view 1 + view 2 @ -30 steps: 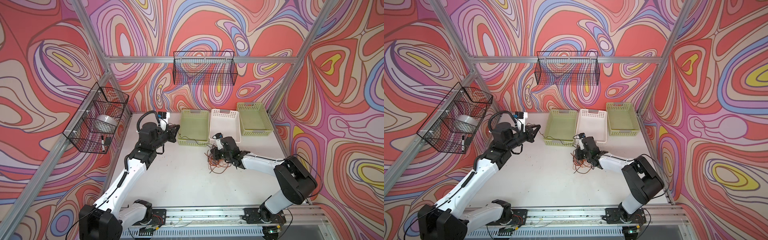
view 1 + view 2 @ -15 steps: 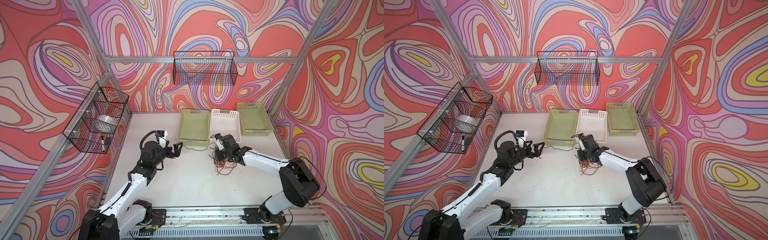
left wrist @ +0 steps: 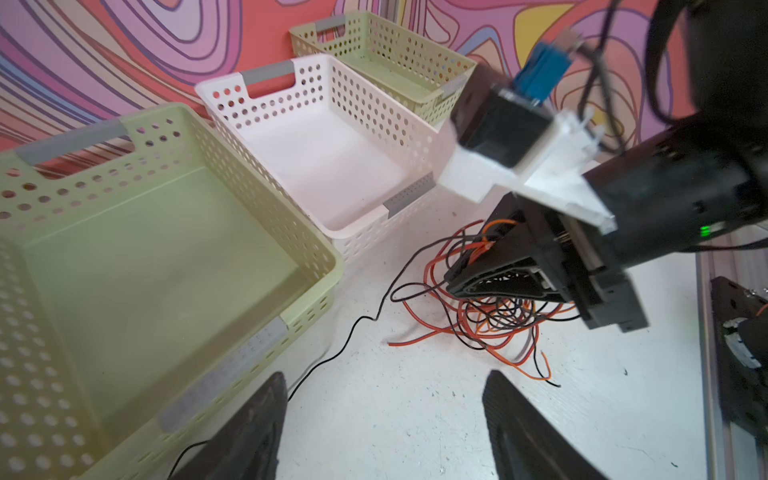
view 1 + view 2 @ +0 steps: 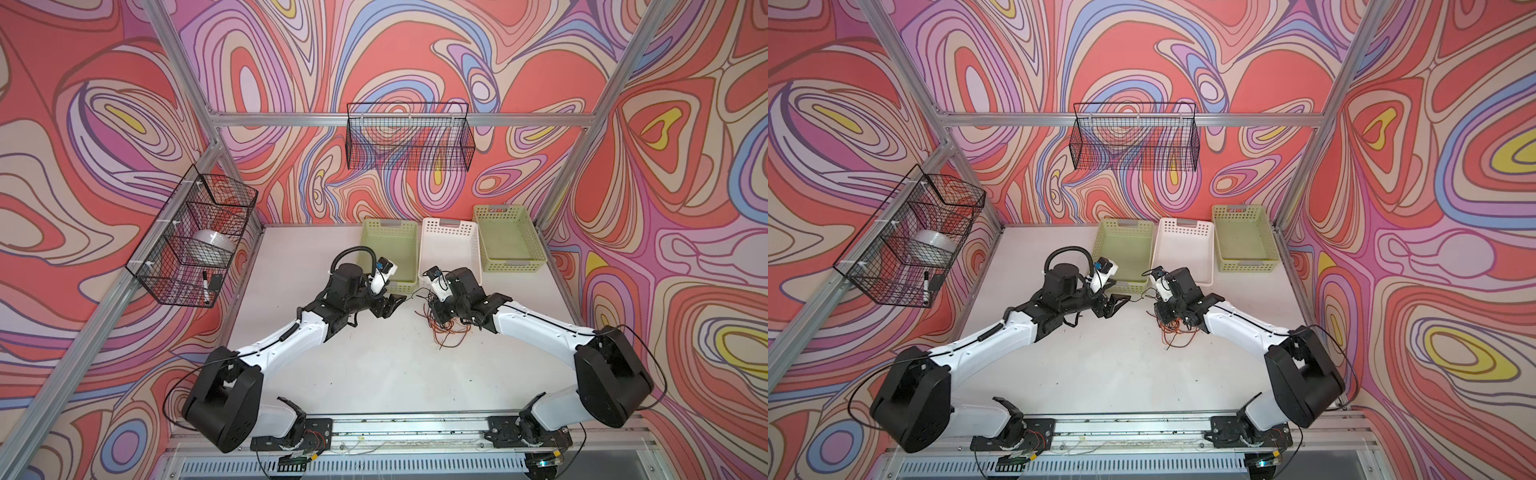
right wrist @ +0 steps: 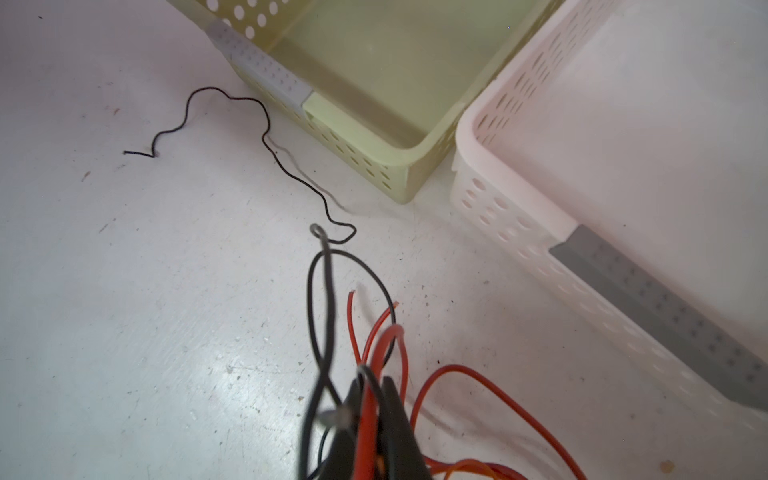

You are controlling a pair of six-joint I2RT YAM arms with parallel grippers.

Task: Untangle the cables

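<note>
Reaching nearer centre than before, left gripper [image 4: 392, 303] gapes empty; right gripper [image 5: 372, 399] clamps cables [image 3: 490, 316] over white table [image 4: 374, 365], swirly walls [image 4: 415, 62].

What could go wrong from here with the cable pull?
1. Right gripper pinches several orange and black strands together; pulling may tighten the tangle rather than free one.
2. Left gripper is open; the loose black cable passes by one finger, so closing could miss.
3. That cable runs along the green basket; it may snag.
</note>
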